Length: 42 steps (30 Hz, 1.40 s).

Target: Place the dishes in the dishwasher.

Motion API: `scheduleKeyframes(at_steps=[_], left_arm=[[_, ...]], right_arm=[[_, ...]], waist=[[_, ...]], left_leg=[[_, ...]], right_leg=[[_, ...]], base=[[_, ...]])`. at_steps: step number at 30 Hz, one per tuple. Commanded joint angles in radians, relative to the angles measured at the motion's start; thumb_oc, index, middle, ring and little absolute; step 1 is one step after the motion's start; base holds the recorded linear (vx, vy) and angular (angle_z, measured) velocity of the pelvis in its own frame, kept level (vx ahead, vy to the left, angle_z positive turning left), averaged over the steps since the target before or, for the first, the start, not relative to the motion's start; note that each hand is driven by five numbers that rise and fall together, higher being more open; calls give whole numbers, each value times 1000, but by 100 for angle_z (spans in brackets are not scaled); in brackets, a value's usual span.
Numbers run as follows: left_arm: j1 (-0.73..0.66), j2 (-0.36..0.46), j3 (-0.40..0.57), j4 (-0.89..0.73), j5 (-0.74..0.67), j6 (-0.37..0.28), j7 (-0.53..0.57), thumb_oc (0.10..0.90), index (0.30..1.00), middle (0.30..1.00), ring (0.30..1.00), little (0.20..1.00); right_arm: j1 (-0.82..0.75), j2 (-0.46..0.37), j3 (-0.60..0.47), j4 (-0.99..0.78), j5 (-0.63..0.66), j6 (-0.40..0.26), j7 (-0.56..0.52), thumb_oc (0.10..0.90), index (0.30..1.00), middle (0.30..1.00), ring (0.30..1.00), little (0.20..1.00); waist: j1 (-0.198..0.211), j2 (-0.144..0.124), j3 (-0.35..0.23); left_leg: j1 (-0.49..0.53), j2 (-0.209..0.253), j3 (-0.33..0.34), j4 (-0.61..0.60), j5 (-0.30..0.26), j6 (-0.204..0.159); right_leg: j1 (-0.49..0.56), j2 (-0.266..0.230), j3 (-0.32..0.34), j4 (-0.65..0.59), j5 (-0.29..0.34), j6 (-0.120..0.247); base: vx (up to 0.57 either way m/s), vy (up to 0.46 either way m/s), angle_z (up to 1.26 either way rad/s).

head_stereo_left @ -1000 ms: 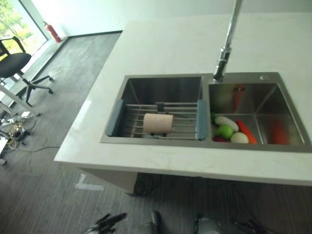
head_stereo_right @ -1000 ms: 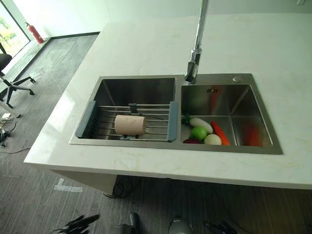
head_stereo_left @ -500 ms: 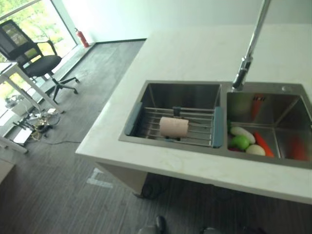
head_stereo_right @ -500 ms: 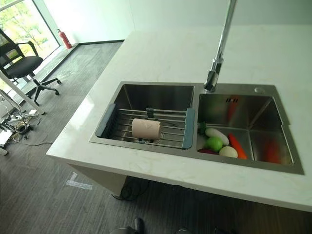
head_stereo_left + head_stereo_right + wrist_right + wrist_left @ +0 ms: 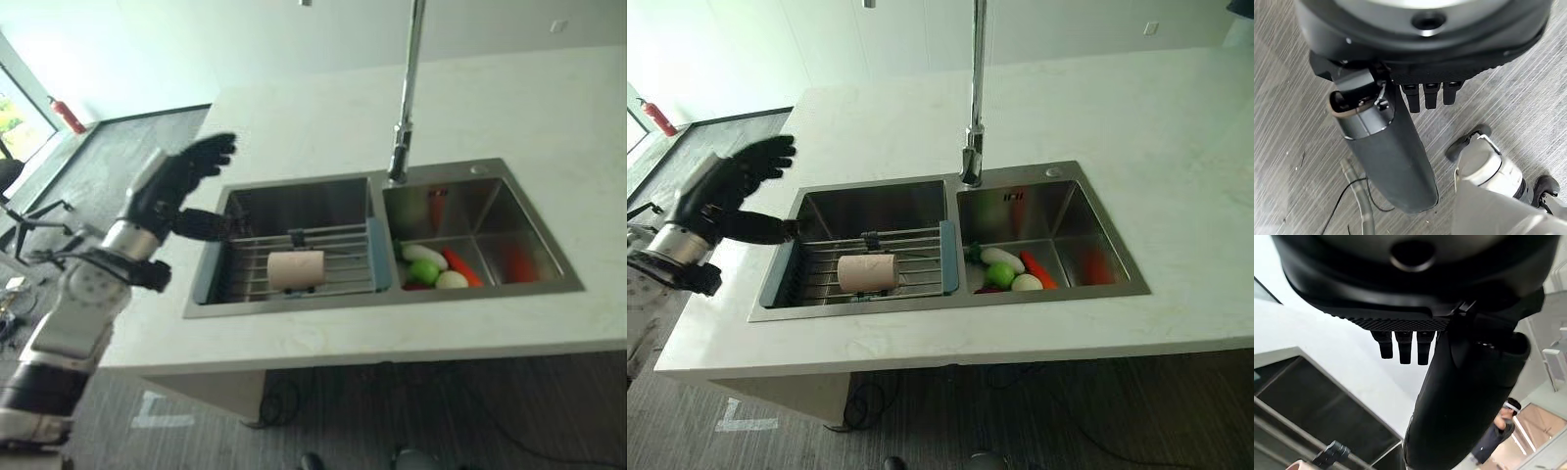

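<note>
left hand (image 5: 168, 182) is now up in the head views, raised above the counter (image 5: 323, 108) just left of the sink (image 5: 294, 201); half a second ago no arm was there, and the whole picture has shifted too, so the camera moved. its fingers (image 5: 211, 149) are straight and spread, thumb (image 5: 204, 225) sticking out toward the left basin, grasping nothing. the left wrist view shows the same: fingers (image 5: 1403, 345) straight, thumb extended, nothing between them, a person (image 5: 1495, 433) in the far background. a pale pink cup (image 5: 295, 269) lies on its side on the wire drying rack (image 5: 323, 245) that spans the left basin, apart from the hand. the right basin (image 5: 490, 211) holds toy vegetables (image 5: 431, 266) in its near left corner: a white one, a green one, an orange carrot. the tall faucet (image 5: 405, 98) rises at the divider between the basins. right hand (image 5: 1400, 117) shows in its own wrist view, hanging over the grey floor (image 5: 1283, 98), fingers straight and released, empty.
</note>
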Motion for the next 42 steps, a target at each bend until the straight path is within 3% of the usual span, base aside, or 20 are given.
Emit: scheduleKeyframes(at_steps=[1, 10, 17, 24, 28, 39, 42], left_arm=[[-179, 19, 69, 4, 49, 1, -27, 800, 900, 900, 900, 900], [-230, 34, -37, 26, 120, 37, -128, 800, 900, 900, 900, 900], [-294, 68, -119, 61, 311, -3, -134, 800, 900, 900, 900, 900], [-330, 95, -177, 62, 323, 23, -210, 800, 900, 900, 900, 900], [-344, 99, -199, 52, 322, 46, -240, 800, 900, 900, 900, 900], [-413, 99, -314, 23, 329, 222, -386, 800, 900, 900, 900, 900], [-420, 106, -329, 17, 359, 238, -396, 800, 900, 900, 900, 900]], right_arm=[[-23, -29, -20, -8, -5, -35, 20, 800, 900, 900, 900, 900], [-10, -22, -15, -28, -5, -55, 23, 800, 900, 900, 900, 900], [-2, -25, -14, -29, 1, -48, 17, 800, 900, 900, 900, 900], [10, -34, -23, -41, -11, -47, 22, 800, 900, 900, 900, 900], [15, -38, -28, -45, -15, -51, 25, 800, 900, 900, 900, 900], [18, -52, -25, -71, -7, -64, 13, 800, 900, 900, 900, 900], [20, -60, -25, -76, -6, -65, 14, 800, 900, 900, 900, 900]], waist=[[-9, 10, -3], [-33, 20, 0], [-52, 27, 3], [-67, 38, 18], [-73, 45, 22], [-91, 69, 43], [-92, 75, 48]], left_leg=[[-10, 4, -40, 112, -170, -8], [-5, -3, -21, 112, -171, -6], [-3, -8, -6, 112, -173, -5], [-5, -18, 0, 112, -176, -3], [-5, -24, 1, 112, -179, -2], [-10, -38, -1, 112, -175, 1], [-14, -41, -2, 112, -173, 1]], right_leg=[[43, -46, -21, -47, -7, 115], [27, -50, 5, -47, 14, 127], [17, -54, 21, -47, 27, 136], [3, -59, 39, -47, 36, 145], [-1, -60, 47, -47, 39, 148], [-12, -55, 70, -47, 42, 150], [-15, -55, 71, -47, 41, 149]], base=[[18, 6, -10], [9, 5, -4], [20, 4, -2], [31, 15, -8], [16, 12, -3], [17, 16, -4], [0, 0, 0]])
